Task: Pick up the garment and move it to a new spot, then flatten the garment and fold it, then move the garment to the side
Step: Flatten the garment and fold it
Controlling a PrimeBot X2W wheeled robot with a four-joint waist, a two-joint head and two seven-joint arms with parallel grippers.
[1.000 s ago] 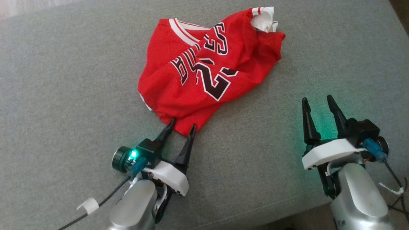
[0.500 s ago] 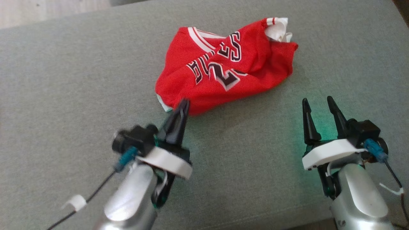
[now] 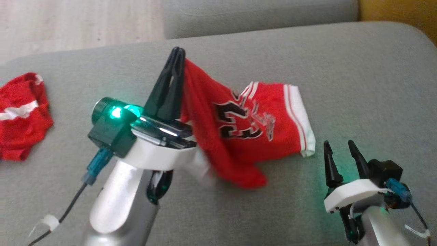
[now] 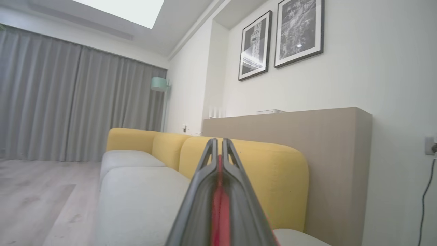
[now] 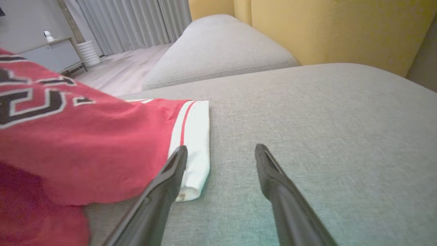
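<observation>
The red jersey (image 3: 259, 136), white-trimmed with black numerals, hangs by one edge pinched in the left gripper (image 3: 178, 51). Its lower part lies on the grey cushion (image 3: 358, 75).

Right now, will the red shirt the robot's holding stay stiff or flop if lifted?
Probably floppy: the red jersey sags in folds from the shut left gripper. Likely light, since one pinch lifts it. Its hem, resting on the cushion, may drag.

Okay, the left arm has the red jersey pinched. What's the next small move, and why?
Probably open the left gripper to let the jersey down: its fingers are shut on an edge of the red jersey, and most of it lies on the grey cushion, so the rest can come down there too.
</observation>
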